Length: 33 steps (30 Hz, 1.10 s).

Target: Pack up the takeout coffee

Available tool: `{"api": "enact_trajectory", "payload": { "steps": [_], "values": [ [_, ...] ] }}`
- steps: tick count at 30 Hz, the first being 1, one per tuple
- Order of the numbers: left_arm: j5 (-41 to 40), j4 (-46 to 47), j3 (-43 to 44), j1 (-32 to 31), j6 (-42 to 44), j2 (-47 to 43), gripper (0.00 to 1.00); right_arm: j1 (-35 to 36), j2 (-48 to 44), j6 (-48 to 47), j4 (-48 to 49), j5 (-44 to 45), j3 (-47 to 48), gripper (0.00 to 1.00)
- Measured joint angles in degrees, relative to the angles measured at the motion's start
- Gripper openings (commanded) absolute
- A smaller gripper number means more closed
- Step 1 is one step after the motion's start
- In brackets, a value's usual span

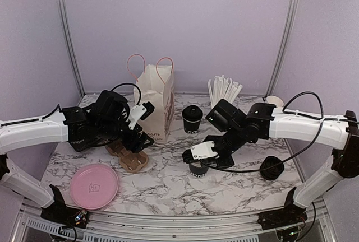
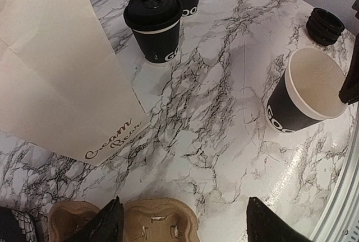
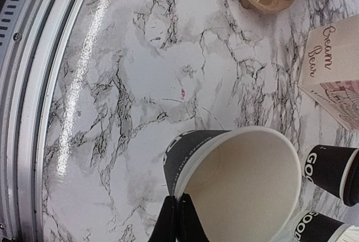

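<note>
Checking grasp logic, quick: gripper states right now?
Left gripper: open, empty, over the cardboard carrier.
Right gripper: closed on the rim of the lidless cup.

A cream paper bag (image 1: 157, 99) is standing at the back of the marble table (image 1: 168, 191), a brown cup carrier (image 1: 130, 158) lying just before it. A pink plate (image 1: 94, 185) is sitting front-left, a lidless black cup (image 2: 311, 82) tilting mid-table, stacked black lids (image 1: 272, 167) resting right.

**Lidded black cup chilling by the bag**

The small black paper cup with white lettering near its base (image 1: 192, 121) is standing upright on the marble tabletop (image 1: 168, 180). It's wearing its round black plastic lid (image 2: 152, 8) and sitting near the white paper bag (image 1: 157, 99), not touching it.
</note>
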Motion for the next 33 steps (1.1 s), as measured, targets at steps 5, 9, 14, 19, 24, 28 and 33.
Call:
{"api": "enact_trajectory", "payload": {
  "steps": [5,9,14,19,24,28,33],
  "values": [
    [0.44,0.0,0.04,0.0,0.02,0.11,0.76,0.96,0.46,-0.02,1.6,0.72,-1.07,0.0],
    [0.61,0.0,0.04,0.0,0.02,0.22,0.76,1.6,1.25,-0.02,2.34,1.2,-3.08,0.02],
    [0.94,0.0,0.04,0.0,0.02,0.24,0.76,1.92,1.55,-0.28,2.62,1.18,-3.43,0.26],
    [1.09,0.0,0.04,0.0,0.04,0.28,0.76,2.43,1.03,-2.23,0.07,0.48,-3.08,0.42],
    [1.49,-0.07,0.07,0.0,0.07,0.79,0.76,-0.7,-3.21,-2.86,-2.32,-0.57,-1.97,0.4],
    [1.49,-0.31,0.09,0.0,0.07,0.96,0.76,-9.64,-10.05,-2.23,-1.9,-1.44,-4.37,0.42],
    [1.53,-0.55,0.37,0.0,0.07,1.05,0.77,-26.71,-17.09,-2.05,-3.1,-2.08,-10.95,0.55]
  ]
}}
